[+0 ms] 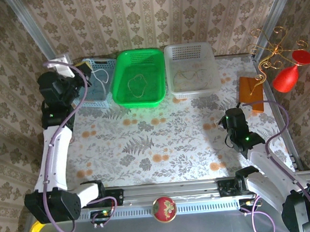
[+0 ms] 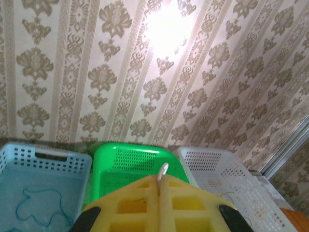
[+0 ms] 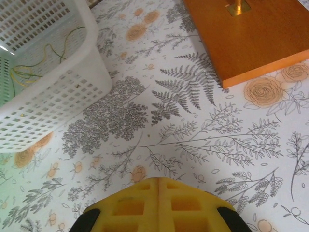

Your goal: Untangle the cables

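Plainly, from the top external view, the sorting looks close to done. Three baskets stand in a row at the far edge of the desk [image 1: 146,143]. The green basket [image 1: 120,75] holds a tan cord [image 1: 137,85], and the white basket [image 1: 214,71] holds a yellowish cord [image 1: 192,75], one cord to a bin so they cannot knot again. A whitish cord [image 1: 102,76] loops over the blue basket [image 1: 91,91], just beside the raised left gripper [image 1: 87,72]. The right gripper [image 1: 225,122] sits low and well apart from the baskets, we judge to keep out of the way.

From the left wrist, the left gripper [image 2: 160,180] has its fingers [image 2: 135,203] pressed together in front of the green basket [image 2: 130,159]. A pale sliver pokes out at the tips; we cannot tell whether it is a pinched cord. A blue cord [image 2: 19,208] lies loose in the blue basket.

From the right wrist, the right gripper [image 3: 158,181] has its fingers together, over bare desk [image 3: 193,135] between the white basket [image 3: 72,92] and an orange wooden base [image 3: 251,38]. The yellowish cord [image 3: 29,67] shows through the mesh.
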